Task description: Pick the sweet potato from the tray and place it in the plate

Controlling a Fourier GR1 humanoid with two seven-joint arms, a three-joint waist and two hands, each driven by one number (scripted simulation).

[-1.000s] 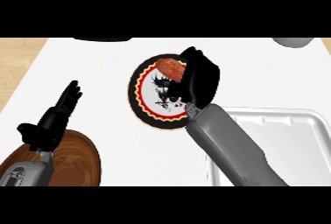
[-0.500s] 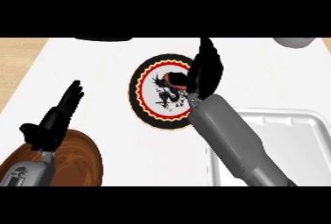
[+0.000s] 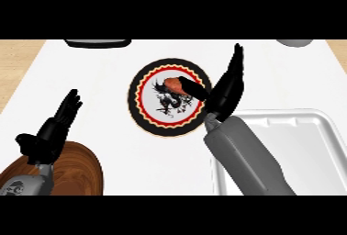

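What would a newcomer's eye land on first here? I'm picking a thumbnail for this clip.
The patterned plate at the counter's centre, ringed in black and red, with the sweet potato lying on its upper part. Next, the right hand, fingers straight, at the plate's right edge above the white tray. The left hand rests open at lower left.

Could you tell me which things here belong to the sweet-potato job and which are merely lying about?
Job:
sweet potato, lying on the plate
white tray
right hand, open

Lying about:
wooden board
left hand, resting open
dark object at far edge
grey object
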